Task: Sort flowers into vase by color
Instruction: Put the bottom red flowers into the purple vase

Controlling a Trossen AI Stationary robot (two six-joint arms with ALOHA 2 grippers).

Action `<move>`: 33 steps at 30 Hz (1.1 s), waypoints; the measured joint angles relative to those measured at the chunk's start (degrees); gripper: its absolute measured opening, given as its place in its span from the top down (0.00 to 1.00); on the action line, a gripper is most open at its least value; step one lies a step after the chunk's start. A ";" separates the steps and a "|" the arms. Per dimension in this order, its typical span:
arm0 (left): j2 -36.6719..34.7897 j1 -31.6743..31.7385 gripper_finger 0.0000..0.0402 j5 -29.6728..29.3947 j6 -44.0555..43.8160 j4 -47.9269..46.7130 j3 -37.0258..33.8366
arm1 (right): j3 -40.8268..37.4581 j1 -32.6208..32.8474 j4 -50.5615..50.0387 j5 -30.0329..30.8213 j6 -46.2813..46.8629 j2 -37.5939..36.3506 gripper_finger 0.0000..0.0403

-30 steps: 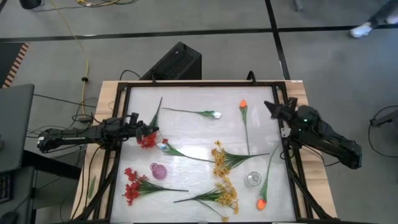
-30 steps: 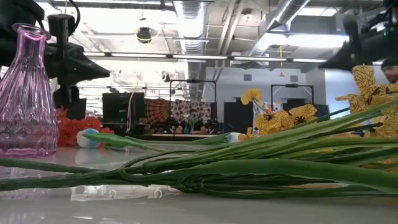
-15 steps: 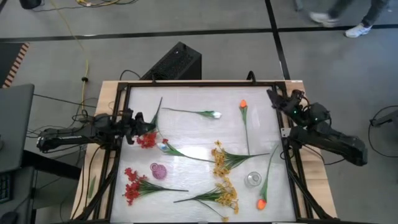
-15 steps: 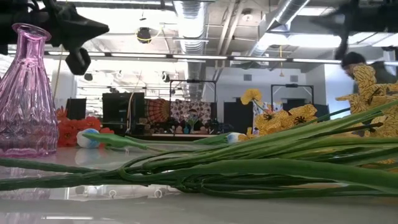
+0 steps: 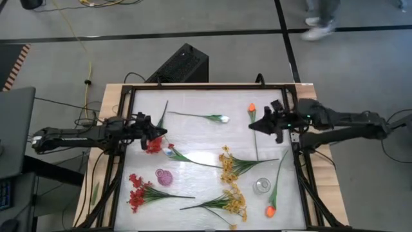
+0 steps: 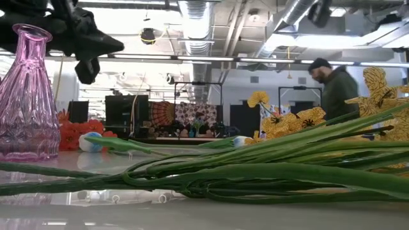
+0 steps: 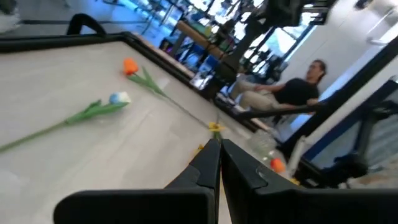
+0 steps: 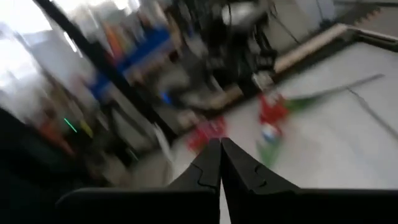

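Two hands, both pressed together and empty: left hand (image 5: 156, 132) just beside the red flower (image 5: 152, 145), right hand (image 5: 253, 124) near the orange tulip (image 5: 252, 108).

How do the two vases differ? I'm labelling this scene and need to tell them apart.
The pink vase is tinted and stands between the red flowers and the yellow sprays; the clear vase is colourless and stands nearer the right arm's side, beside an orange tulip. Both stand upright and hold no flowers.
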 joint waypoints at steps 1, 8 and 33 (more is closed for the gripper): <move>1.77 0.02 1.00 -0.40 0.83 -0.24 1.05 | 2.13 0.44 -2.18 0.10 -3.13 2.13 0.91; 12.54 0.04 1.00 -1.60 6.93 -7.83 10.60 | 10.52 0.50 0.59 0.44 -21.50 14.24 0.91; 16.65 1.88 0.95 -11.42 -7.11 -46.61 20.77 | 37.43 0.38 2.22 -5.58 -30.15 57.54 0.91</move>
